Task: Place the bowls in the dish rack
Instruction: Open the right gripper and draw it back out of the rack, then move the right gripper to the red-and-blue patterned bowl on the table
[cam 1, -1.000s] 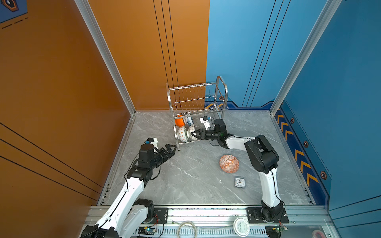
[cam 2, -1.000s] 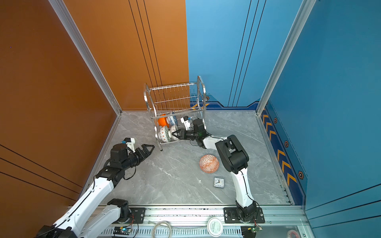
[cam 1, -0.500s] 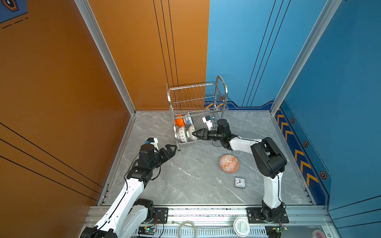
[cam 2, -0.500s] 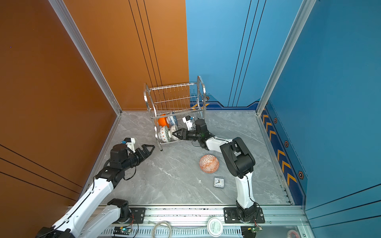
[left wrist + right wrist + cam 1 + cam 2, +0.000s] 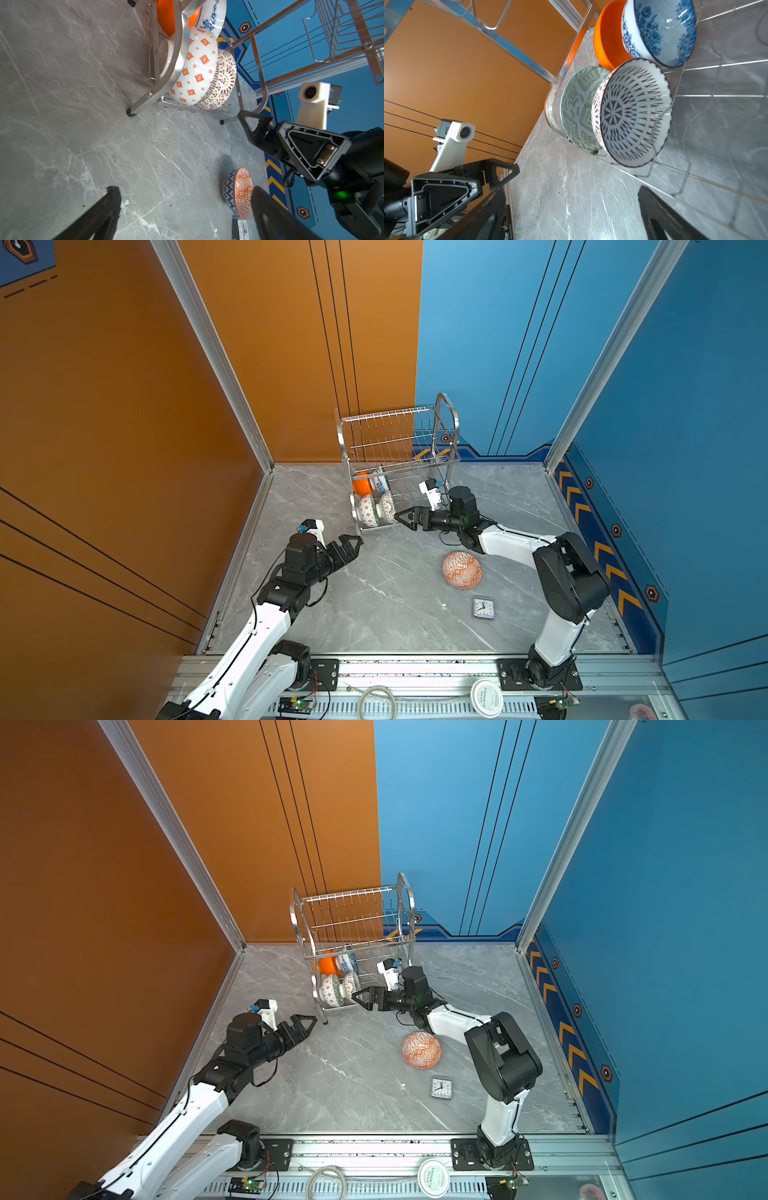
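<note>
Dish rack [image 5: 353, 915]: stands upright at the back of the grey marbled worktop [image 5: 374, 614], by the wall; upper tier bare; four bowls on edge on the lower tier.
Back pair: plain orange bowl [image 5: 361, 485] with the blue floral bowl [image 5: 380, 483] just beside it, touching.
Front pair: white bowl with orange-red diamonds [image 5: 368, 510], green-patterned inside in the right wrist view [image 5: 579, 108]; black lattice bowl [image 5: 387, 508] nested against it, its opening facing the right arm.
Fifth bowl: orange-red patterned bowl [image 5: 462, 570] lies on the worktop, well apart from the rack; upright in the left wrist view [image 5: 239, 193], blue pattern outside.
Right gripper [image 5: 402, 519]: jaws spread wide, nothing between them; just beside the lattice bowl's rim at the rack's lower tier; whether it touches I cannot tell.
Left gripper [image 5: 356, 547]: jaws spread, empty; above the worktop near the rack's front left foot.
Small square clock [image 5: 483, 608]: flat on the worktop, near the fifth bowl.
</note>
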You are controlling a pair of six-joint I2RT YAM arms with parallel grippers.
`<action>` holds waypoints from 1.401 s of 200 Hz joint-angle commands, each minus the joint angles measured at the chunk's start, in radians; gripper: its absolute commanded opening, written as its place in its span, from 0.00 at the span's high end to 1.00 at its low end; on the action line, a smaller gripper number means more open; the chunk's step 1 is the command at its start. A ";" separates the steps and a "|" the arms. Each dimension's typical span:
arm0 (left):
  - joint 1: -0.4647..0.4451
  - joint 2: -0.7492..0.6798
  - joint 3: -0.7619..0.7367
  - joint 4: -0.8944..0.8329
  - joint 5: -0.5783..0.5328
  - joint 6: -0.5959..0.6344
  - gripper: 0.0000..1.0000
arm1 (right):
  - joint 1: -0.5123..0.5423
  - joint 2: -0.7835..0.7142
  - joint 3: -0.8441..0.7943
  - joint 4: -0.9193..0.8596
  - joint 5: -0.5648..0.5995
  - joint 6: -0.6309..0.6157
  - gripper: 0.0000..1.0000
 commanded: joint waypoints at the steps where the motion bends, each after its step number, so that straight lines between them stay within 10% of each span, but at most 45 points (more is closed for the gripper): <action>1: -0.059 0.022 0.024 0.015 -0.037 0.020 0.02 | 0.025 -0.130 -0.017 -0.307 0.223 -0.173 0.00; 42: -0.233 0.103 0.025 0.122 -0.063 0.024 0.02 | 0.102 -0.307 -0.045 -0.729 0.651 -0.272 0.00; 105: -0.434 0.289 0.036 0.300 -0.102 -0.006 0.02 | 0.208 -0.426 -0.194 -0.871 0.743 -0.191 0.19; 235: -0.385 0.235 -0.028 0.309 -0.103 -0.046 0.02 | 0.310 -0.228 -0.209 -0.826 0.820 -0.229 0.55; 280: -0.317 0.158 -0.030 0.232 -0.086 -0.030 0.02 | 0.310 -0.197 -0.162 -0.814 0.790 -0.266 0.85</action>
